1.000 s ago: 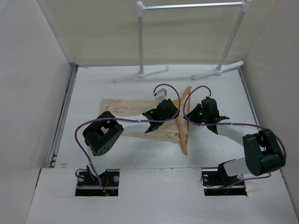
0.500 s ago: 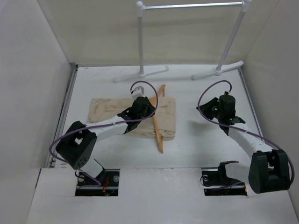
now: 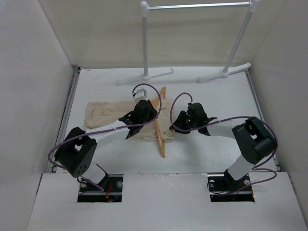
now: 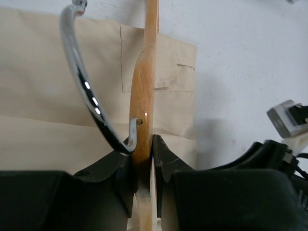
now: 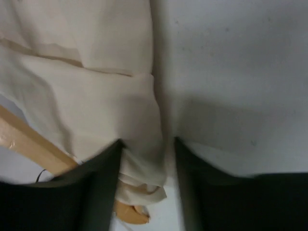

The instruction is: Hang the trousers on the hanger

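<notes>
The beige trousers (image 3: 108, 113) lie flat and wrinkled on the white table. The wooden hanger (image 3: 161, 139) lies across their right part, its thin metal hook (image 4: 82, 72) curving over the cloth. My left gripper (image 3: 152, 115) is shut on the hanger's wooden neck (image 4: 144, 86) just below the hook, seen up close in the left wrist view (image 4: 143, 144). My right gripper (image 3: 176, 126) is at the trousers' right edge. In the right wrist view its fingers (image 5: 147, 149) stand apart with the folded cloth edge (image 5: 96, 72) between them, and a piece of hanger (image 5: 29, 142) shows beneath.
A white metal garment rail (image 3: 192, 6) stands at the back, its feet (image 3: 144, 77) on the table's far side. White walls close in left and right. The right arm's wrist (image 4: 284, 120) is close beside the left gripper.
The right arm has swung in from the table's right side to the trousers' right edge. The left gripper, still holding the hanger, has shifted slightly left with the trousers.
</notes>
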{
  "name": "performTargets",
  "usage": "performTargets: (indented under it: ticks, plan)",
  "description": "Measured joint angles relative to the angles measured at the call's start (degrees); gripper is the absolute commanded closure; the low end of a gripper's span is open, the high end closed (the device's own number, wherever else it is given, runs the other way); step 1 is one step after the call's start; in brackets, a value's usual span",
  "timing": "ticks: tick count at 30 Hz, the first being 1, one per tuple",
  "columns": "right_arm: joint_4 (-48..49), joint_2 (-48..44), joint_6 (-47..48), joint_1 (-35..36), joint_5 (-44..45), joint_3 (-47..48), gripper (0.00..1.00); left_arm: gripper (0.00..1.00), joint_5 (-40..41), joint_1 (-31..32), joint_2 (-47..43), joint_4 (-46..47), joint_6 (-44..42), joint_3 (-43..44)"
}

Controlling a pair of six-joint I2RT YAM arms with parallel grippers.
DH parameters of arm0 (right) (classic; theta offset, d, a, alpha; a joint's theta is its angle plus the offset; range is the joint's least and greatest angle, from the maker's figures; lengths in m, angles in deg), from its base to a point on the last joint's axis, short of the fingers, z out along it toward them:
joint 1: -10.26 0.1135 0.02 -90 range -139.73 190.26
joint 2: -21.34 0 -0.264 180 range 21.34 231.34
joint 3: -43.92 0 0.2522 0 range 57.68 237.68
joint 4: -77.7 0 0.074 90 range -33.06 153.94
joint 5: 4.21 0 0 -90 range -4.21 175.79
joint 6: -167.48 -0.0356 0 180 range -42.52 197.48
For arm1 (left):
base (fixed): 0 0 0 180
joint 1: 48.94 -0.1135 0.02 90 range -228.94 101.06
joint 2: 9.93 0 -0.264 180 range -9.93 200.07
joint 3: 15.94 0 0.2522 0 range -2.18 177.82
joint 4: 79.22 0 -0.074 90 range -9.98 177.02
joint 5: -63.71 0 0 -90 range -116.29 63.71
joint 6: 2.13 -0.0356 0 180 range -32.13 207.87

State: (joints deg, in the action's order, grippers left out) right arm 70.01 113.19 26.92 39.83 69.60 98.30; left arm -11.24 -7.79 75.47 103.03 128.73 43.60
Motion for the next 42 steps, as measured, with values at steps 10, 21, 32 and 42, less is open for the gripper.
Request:
performTargets:
  ticks: [10,21,32,42]
  plan:
    - [4.5,-7.1,-3.2,-4.7,0.7,-2.3,0.92,0.99,-0.6,-1.3,-2.1,-2.2,-0.3,-0.9]
    - [-0.2,-19.7,-0.2,-16.4,0.9,-9.0,0.90,0.99,-0.9,-9.1,-10.2,-8.5,-4.0,-4.8]
    - [-3.6,-19.1,0.0,-16.3,2.0,-12.3,0.63,1.00,4.0,-4.7,-9.8,-15.2,-6.0,-0.8]
    - [-17.4,-34.4,3.0,-13.4,6.0,-7.3,0.32,1.00,9.0,1.1,-12.4,-28.9,-8.7,12.8]
